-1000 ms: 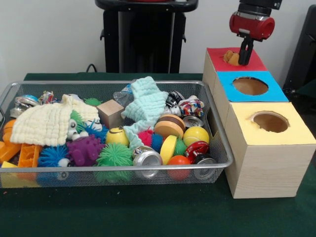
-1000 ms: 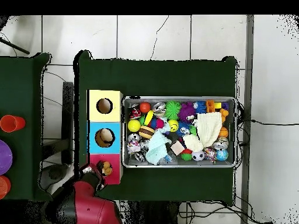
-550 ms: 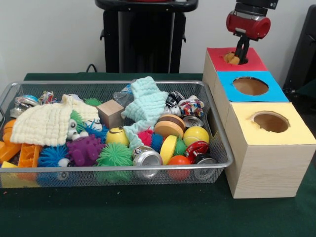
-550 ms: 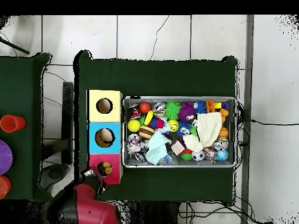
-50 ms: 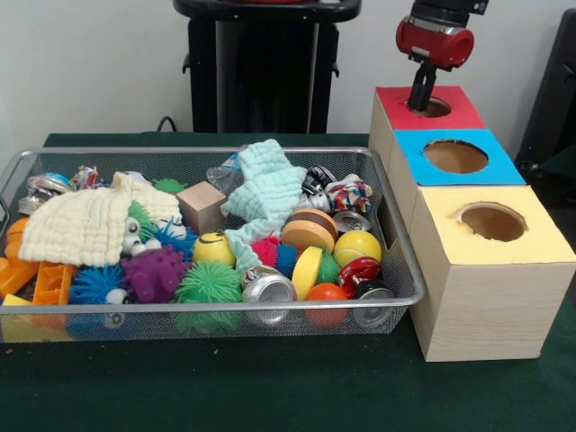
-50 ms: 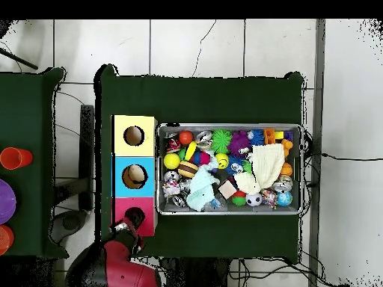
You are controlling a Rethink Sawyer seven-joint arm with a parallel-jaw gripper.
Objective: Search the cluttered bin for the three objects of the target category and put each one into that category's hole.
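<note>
Front view is showing the tool (image 5: 420,97) hanging over the red-topped box (image 5: 450,115) at the far right, its dark tip sitting just at the left rim of the round hole (image 5: 436,107); whether its tip is spread or closed around anything I cannot tell. Nearer along the same row, a blue-topped box (image 5: 486,162) and a yellow-topped box (image 5: 490,270) of pale wood grain are standing touching one another, each with a circular hole cut in its coloured top. Left of them, a wire mesh bin (image 5: 207,315) is resting on the dark green surface (image 5: 270,387), and it is crowded: a ribbed cream cloth (image 5: 85,225) is lying over the left side, a pale mint cloth (image 5: 265,193) is draping down the middle, and a plain wooden cube (image 5: 201,205) is sitting between them. Spiky rubber balls in purple (image 5: 155,273), green (image 5: 209,285) and blue (image 5: 94,283) are crowding the near left, while a smooth yellow ball (image 5: 357,247), a dented silver can (image 5: 268,290) and a red can (image 5: 360,270) are lying near the right wall. Orange plastic blocks (image 5: 49,283) are pressing against the bin's left end. Overhead view is showing the red arm (image 6: 120,265) reaching to the red box (image 6: 146,217), with the bin (image 6: 229,127) just beside the row of boxes.
</note>
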